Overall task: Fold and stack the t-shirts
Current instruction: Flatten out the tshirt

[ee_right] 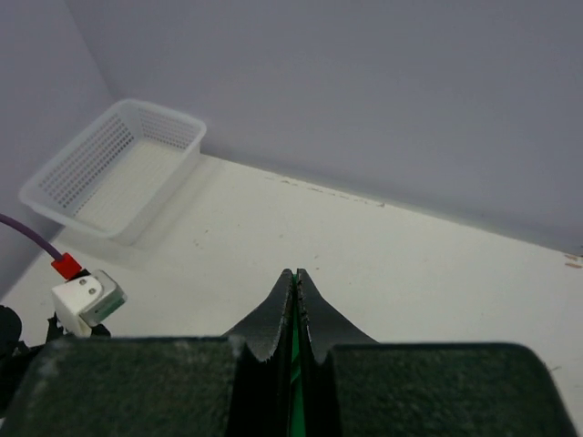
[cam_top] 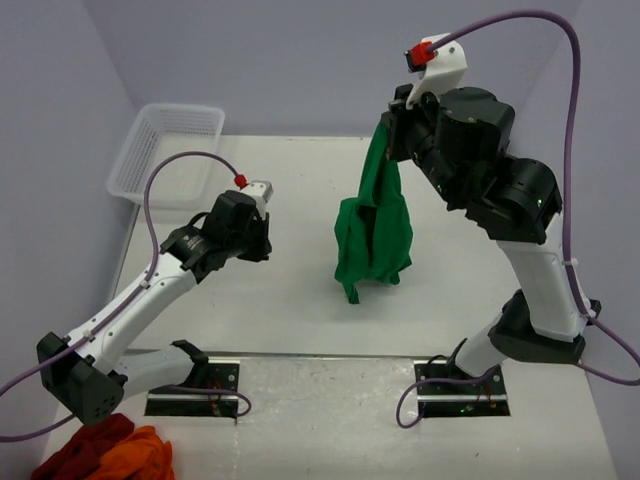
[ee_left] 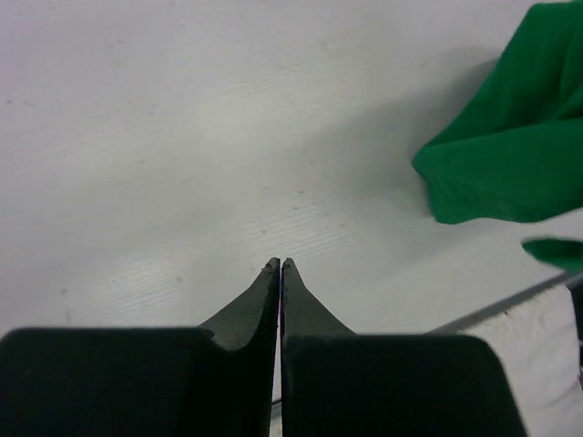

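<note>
A bright green t-shirt point(cam_top: 372, 235) hangs bunched in the air over the middle of the table, its lower end near the surface. My right gripper point(cam_top: 390, 118) is raised high and shut on the shirt's top edge; a thin green strip point(ee_right: 294, 350) shows between its closed fingers. My left gripper point(cam_top: 262, 238) hovers low to the left of the shirt, shut with nothing in it point(ee_left: 280, 264). In the left wrist view the shirt's lower folds point(ee_left: 515, 155) fill the right side, apart from the fingertips.
A white mesh basket point(cam_top: 165, 150) stands at the back left corner. Dark red and orange cloths point(cam_top: 105, 455) lie off the table's near left corner. Metal base plates point(cam_top: 330, 375) run along the near edge.
</note>
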